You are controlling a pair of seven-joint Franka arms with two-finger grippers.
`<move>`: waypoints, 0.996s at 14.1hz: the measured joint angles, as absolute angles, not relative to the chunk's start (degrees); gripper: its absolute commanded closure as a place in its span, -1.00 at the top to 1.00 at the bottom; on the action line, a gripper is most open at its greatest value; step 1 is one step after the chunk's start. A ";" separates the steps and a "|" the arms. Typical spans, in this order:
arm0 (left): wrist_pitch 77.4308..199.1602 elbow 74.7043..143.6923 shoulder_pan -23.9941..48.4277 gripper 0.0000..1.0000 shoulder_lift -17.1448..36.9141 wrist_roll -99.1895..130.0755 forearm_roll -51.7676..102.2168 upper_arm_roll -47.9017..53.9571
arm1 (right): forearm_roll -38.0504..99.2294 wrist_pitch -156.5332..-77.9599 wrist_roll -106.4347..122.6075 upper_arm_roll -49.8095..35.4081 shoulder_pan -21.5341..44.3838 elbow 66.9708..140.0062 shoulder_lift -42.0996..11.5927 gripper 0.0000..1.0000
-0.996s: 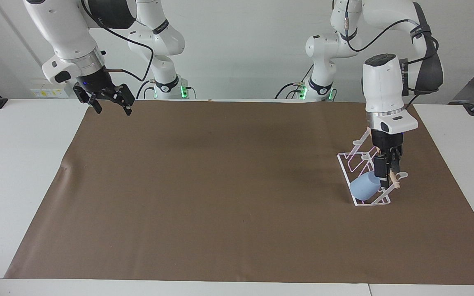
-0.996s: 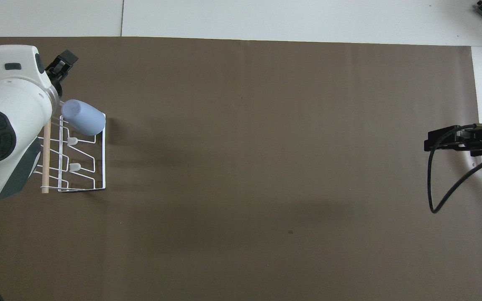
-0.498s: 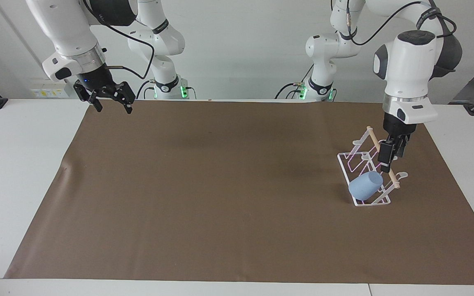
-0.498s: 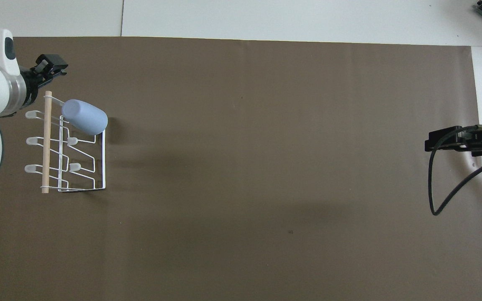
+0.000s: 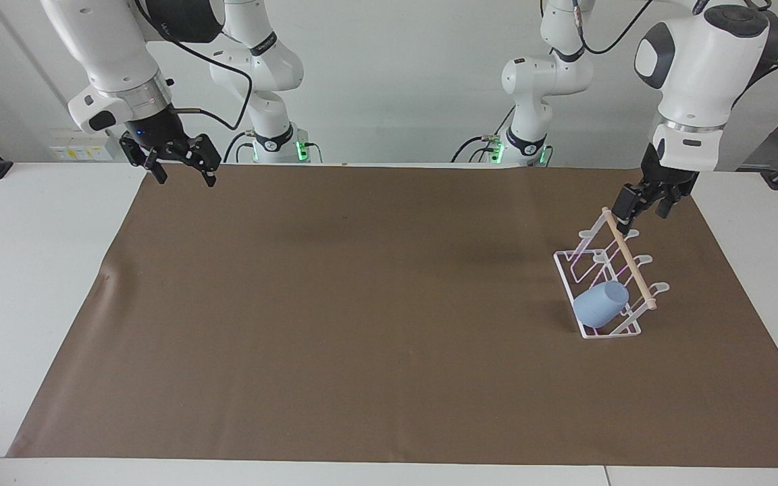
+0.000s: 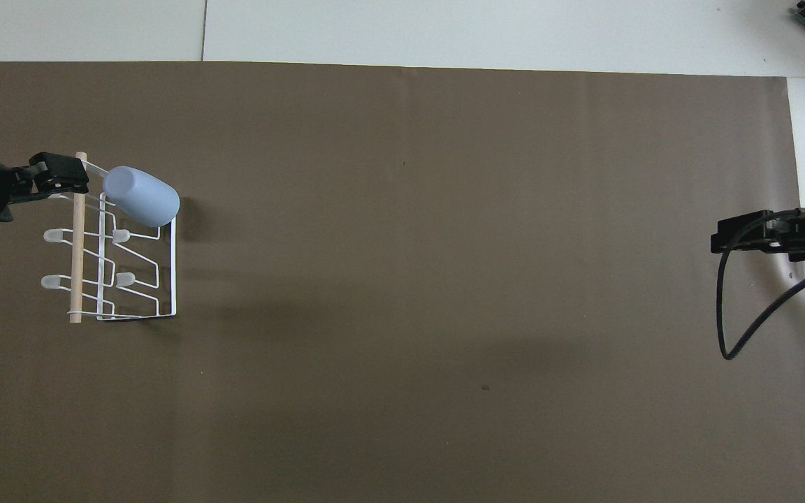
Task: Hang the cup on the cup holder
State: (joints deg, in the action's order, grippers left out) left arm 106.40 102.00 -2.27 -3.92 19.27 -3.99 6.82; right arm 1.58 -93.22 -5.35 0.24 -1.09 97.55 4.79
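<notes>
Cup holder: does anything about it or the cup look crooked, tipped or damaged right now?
Nothing stands out. The cup hangs tilted on a prong at the end of the cup holder farther from the robots, which sits flat on the brown mat. The left gripper is open above the rack's dowel; the right gripper waits open over the mat's opposite side.

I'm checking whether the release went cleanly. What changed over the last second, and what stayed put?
The left end effector, empty with its fingers apart, rose from low beside the small light-blue plastic cup and drew back toward the robots; it is now up over the white wire cup holder with the wooden dowel. The cup stayed hung on its prong and the holder did not shift. The right end effector waits, open.
</notes>
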 measured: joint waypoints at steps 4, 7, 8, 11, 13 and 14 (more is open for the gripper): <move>99.02 99.10 -4.58 1.00 -4.30 7.53 -2.00 6.71 | 1.58 -93.22 -5.35 0.24 -1.09 97.55 4.79 1.00; 98.10 97.51 -4.63 1.00 -4.31 6.27 -1.96 7.12 | 1.58 -93.22 -5.35 0.24 -1.09 97.55 4.79 1.00; 97.82 97.40 -4.63 1.00 -4.31 5.92 -1.96 7.21 | 1.58 -93.22 -5.35 0.24 -1.09 97.55 4.79 1.00; 97.60 97.41 -4.56 1.00 -4.30 5.51 -1.81 7.85 | 1.58 -93.22 -5.35 0.24 -1.09 97.55 4.79 1.00; 97.07 97.54 -4.10 1.00 -4.31 5.52 -1.75 8.40 | 1.58 -93.22 -5.35 0.24 -1.09 97.55 4.79 1.00; 96.55 97.65 -3.97 1.00 -4.32 5.52 -1.75 8.58 | 1.58 -93.22 -5.35 0.24 -1.09 97.55 4.79 1.00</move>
